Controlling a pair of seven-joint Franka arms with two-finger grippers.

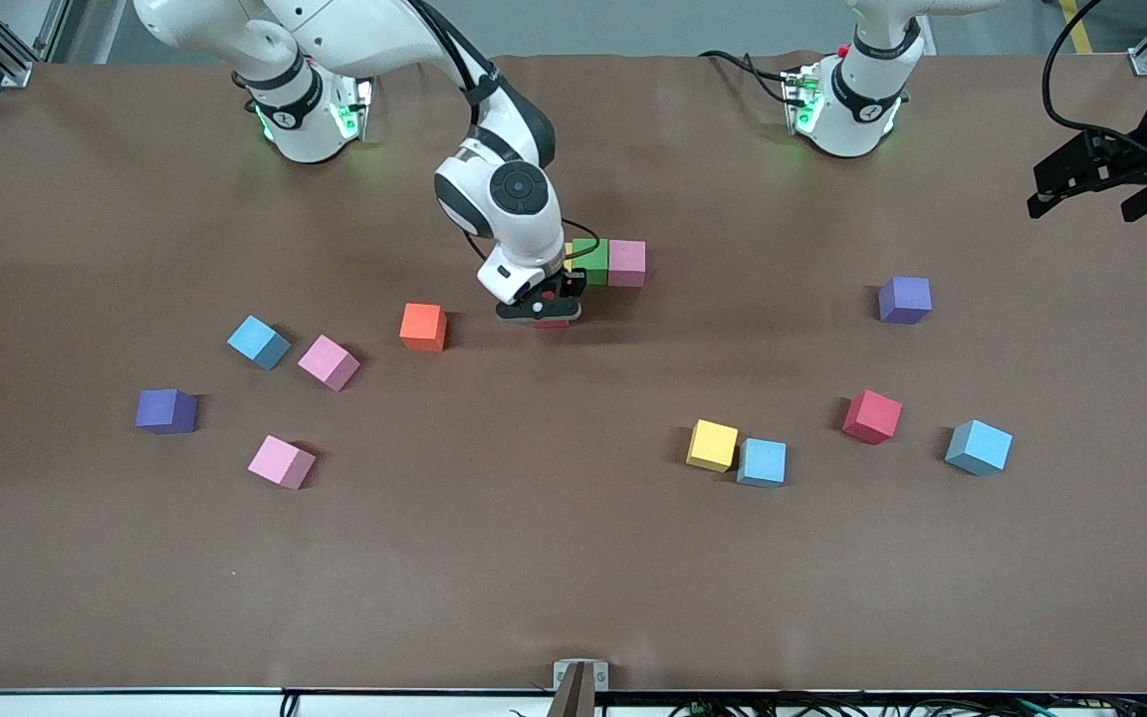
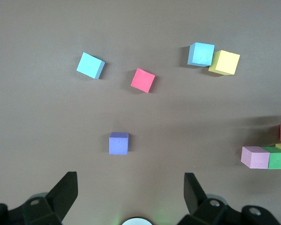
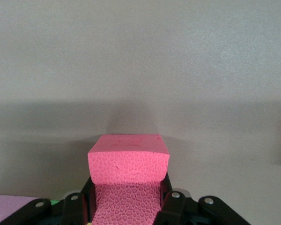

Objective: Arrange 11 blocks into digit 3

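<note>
The surface (image 1: 573, 558) is plain matte brown. On it lie loose cubes: an orange cube (image 1: 423, 327), two pale pink cubes (image 1: 329, 361) (image 1: 281, 462), three light blue cubes (image 1: 258, 342) (image 1: 762, 462) (image 1: 979, 447), a yellow cube (image 1: 712, 445), a red cube (image 1: 872, 416) and two purple cubes (image 1: 166, 410) (image 1: 905, 300). A green cube (image 1: 590, 260) adjoins a pink cube (image 1: 626, 263). The black right claw (image 1: 541, 311) holds a pinkish-red cube (image 3: 129, 161) (pebbled in texture). The left claw (image 2: 129, 197) is black.

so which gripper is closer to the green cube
Right. The right gripper, holding a red cube, is just beside the green cube; the left gripper waits open at the table's edge.
</note>
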